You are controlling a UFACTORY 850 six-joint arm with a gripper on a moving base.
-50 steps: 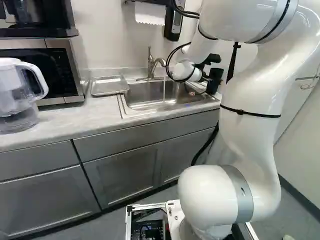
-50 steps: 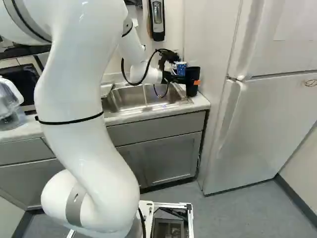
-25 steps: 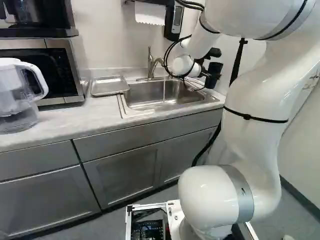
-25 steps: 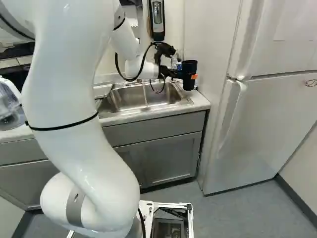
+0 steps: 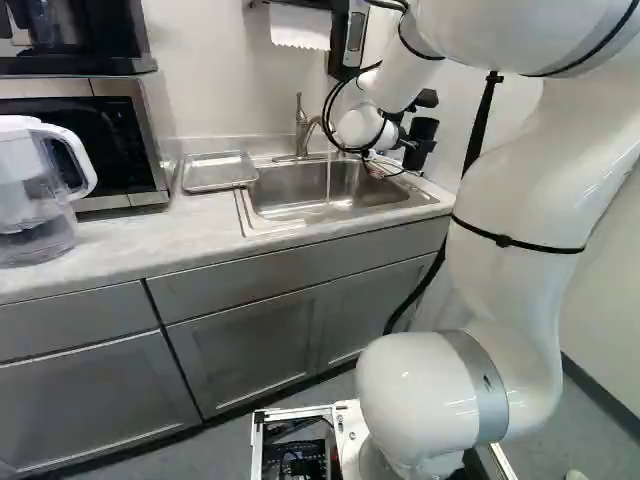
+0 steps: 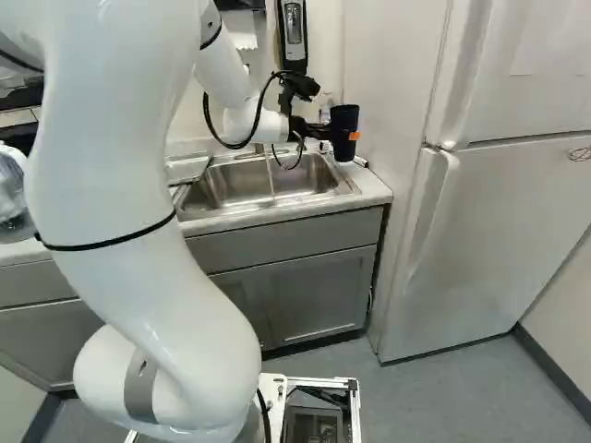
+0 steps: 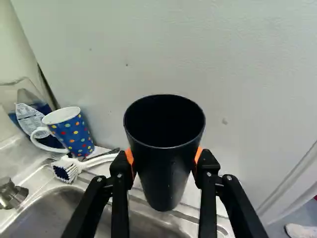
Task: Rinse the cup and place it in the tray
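Black cup (image 7: 166, 178), upright, clamped in claw (image 7: 164, 156) above the counter (image 6: 373, 188) by its far-right corner — hazard: a low swing toward the sink (image 6: 240, 185) could clip the spotted mug (image 7: 74, 134), loosening the grip.

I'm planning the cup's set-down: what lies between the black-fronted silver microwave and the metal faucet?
A shallow rectangular metal tray, on the pale countertop; the left base view shows it.

The tray (image 5: 218, 172) sits between microwave (image 5: 90, 145) and sink (image 5: 290, 188), the faucet (image 5: 302, 132) behind the sink.
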